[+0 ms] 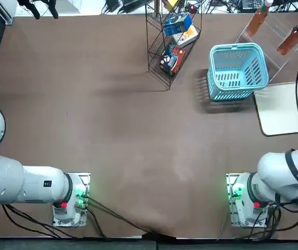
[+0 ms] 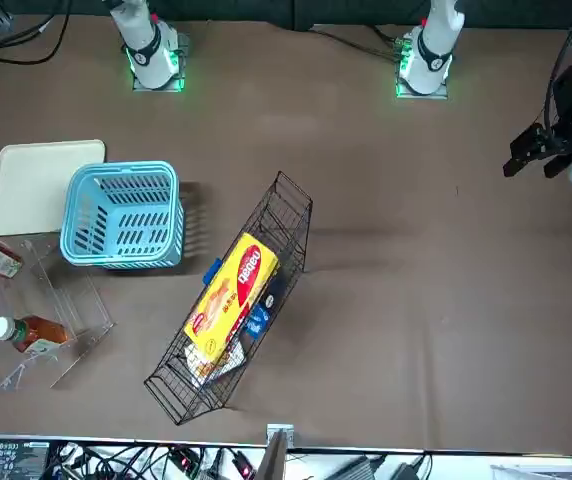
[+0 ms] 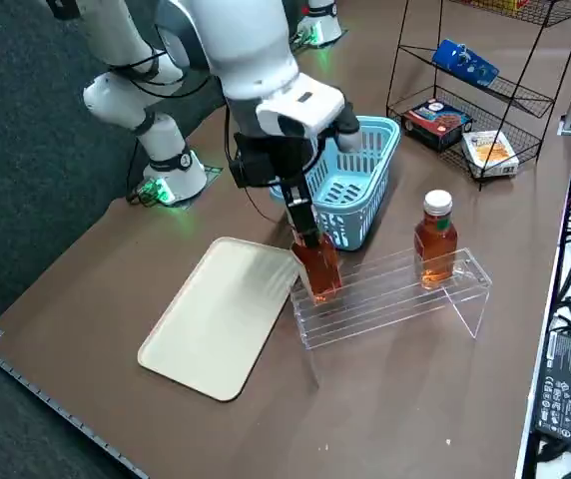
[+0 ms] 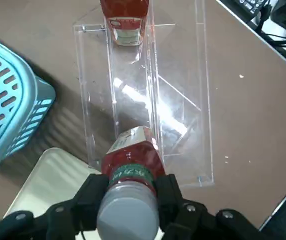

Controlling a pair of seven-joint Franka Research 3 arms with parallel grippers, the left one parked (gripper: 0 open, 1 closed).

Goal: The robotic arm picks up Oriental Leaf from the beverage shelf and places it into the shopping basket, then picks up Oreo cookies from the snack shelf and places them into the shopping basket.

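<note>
My right gripper [image 3: 303, 225] [image 4: 128, 192] is shut on the neck of an Oriental Leaf bottle [image 3: 317, 267] [image 4: 132, 155] [image 1: 289, 41], amber tea under a pale cap. The bottle is being lifted from the near end of the clear beverage shelf [image 3: 395, 289] [image 4: 183, 100]. A second tea bottle [image 3: 435, 239] [image 1: 257, 20] stands further along that shelf. The turquoise shopping basket [image 3: 350, 200] [image 1: 236, 48] sits right behind the gripper, nothing in it. The blue Oreo cookies box [image 3: 465, 62] [image 1: 177, 23] lies on a tier of the black wire snack shelf [image 3: 485, 95] [image 1: 159, 57].
A cream tray [image 3: 221, 314] [image 1: 284, 107] lies flat on the table beside the basket and the acrylic shelf. The wire rack also holds a red-and-dark packet [image 3: 440, 115] and a yellow box [image 2: 231, 290]. Cables and equipment line the table's far edge.
</note>
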